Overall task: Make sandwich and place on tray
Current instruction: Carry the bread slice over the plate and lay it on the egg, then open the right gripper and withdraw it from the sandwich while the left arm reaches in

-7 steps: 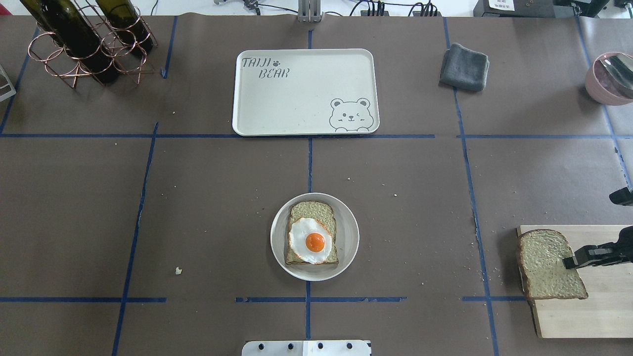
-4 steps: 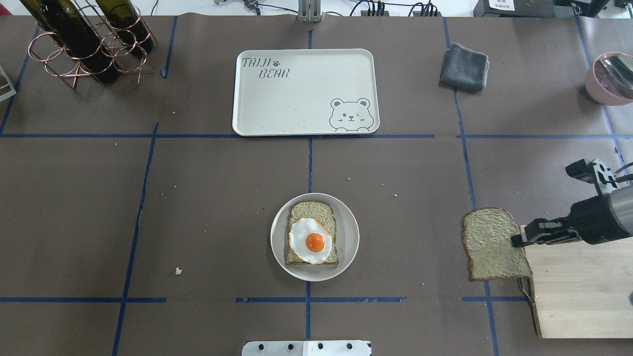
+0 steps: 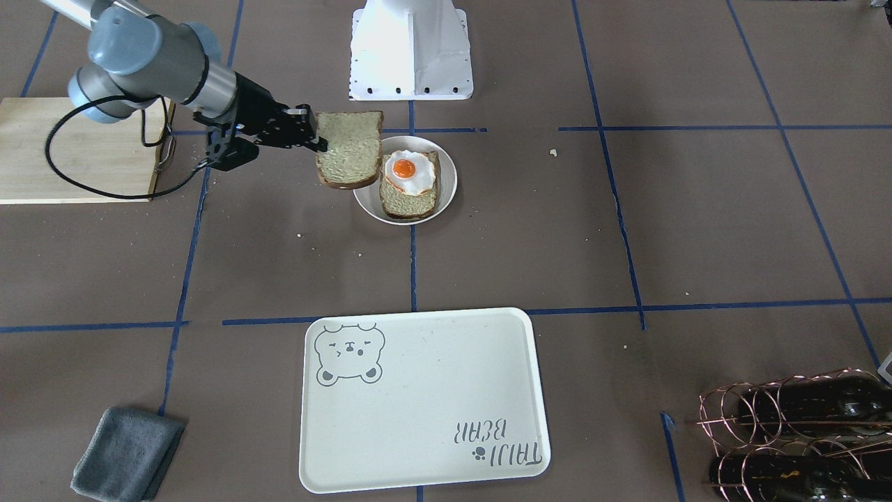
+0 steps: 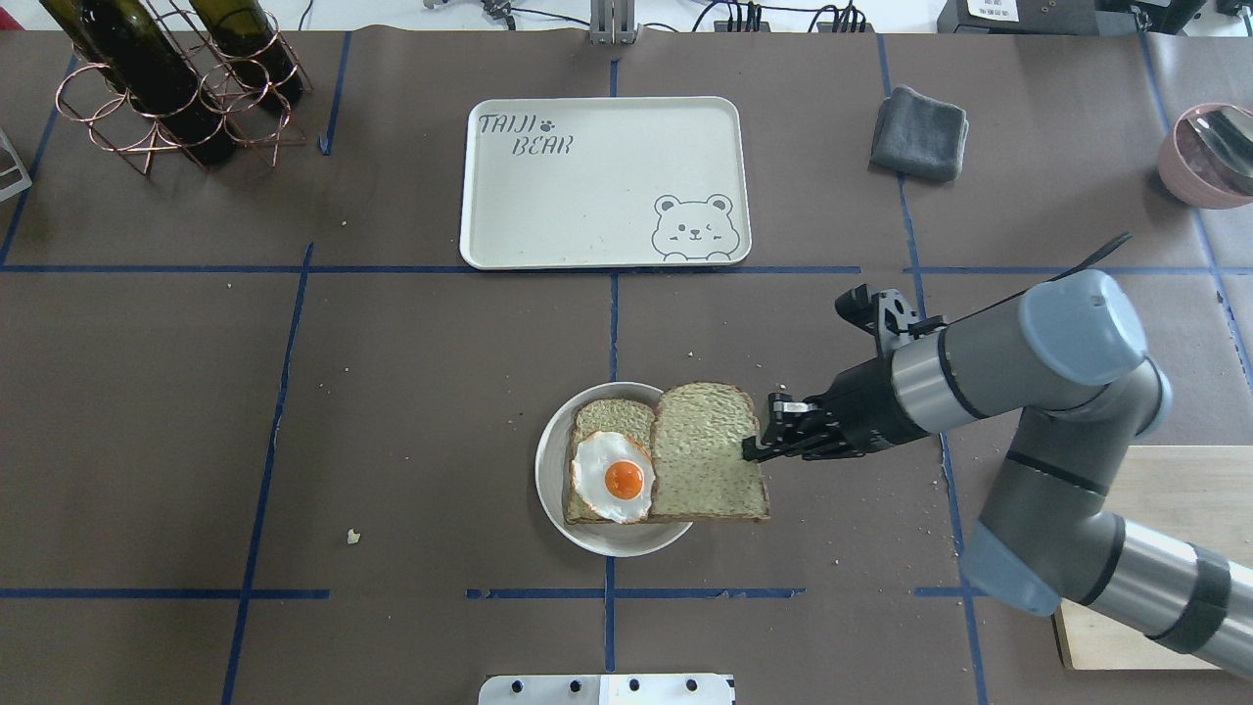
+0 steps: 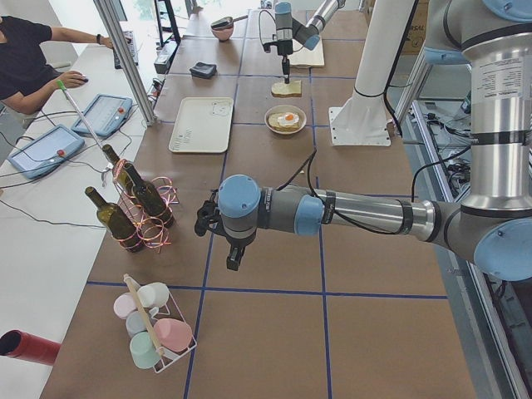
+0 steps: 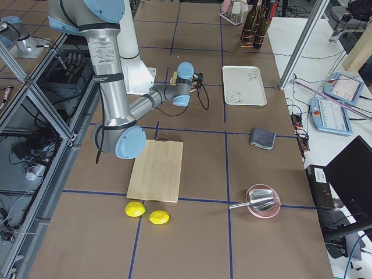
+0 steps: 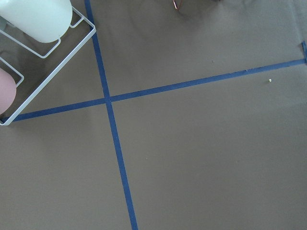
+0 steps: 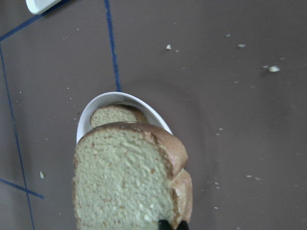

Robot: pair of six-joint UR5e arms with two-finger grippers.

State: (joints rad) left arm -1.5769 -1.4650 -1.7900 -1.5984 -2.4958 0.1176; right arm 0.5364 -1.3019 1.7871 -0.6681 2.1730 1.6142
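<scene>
My right gripper (image 4: pixel 752 448) is shut on the right edge of a tan bread slice (image 4: pixel 707 452) and holds it level over the right side of the round plate (image 4: pixel 548 470). On the plate lies the other bread slice (image 4: pixel 615 415) with the fried egg (image 4: pixel 612 477) on top. In the right wrist view the held slice (image 8: pixel 127 182) covers most of the plate (image 8: pixel 96 108). The cream bear tray (image 4: pixel 587 196) lies beyond the plate with nothing on it. My left gripper (image 5: pixel 233 258) hangs over the table far to the left; I cannot tell whether it is open.
A wooden cutting board (image 4: pixel 1194 490) lies at the right, under my right arm. A grey cloth (image 4: pixel 920 132) and a pink bowl (image 4: pixel 1209 157) sit at the back right. A wire rack with wine bottles (image 4: pixel 166 88) stands at the back left.
My right arm has carried the bread slice leftward from the cutting board's edge to above the right side of the plate. The plate, egg and tray have not moved.
</scene>
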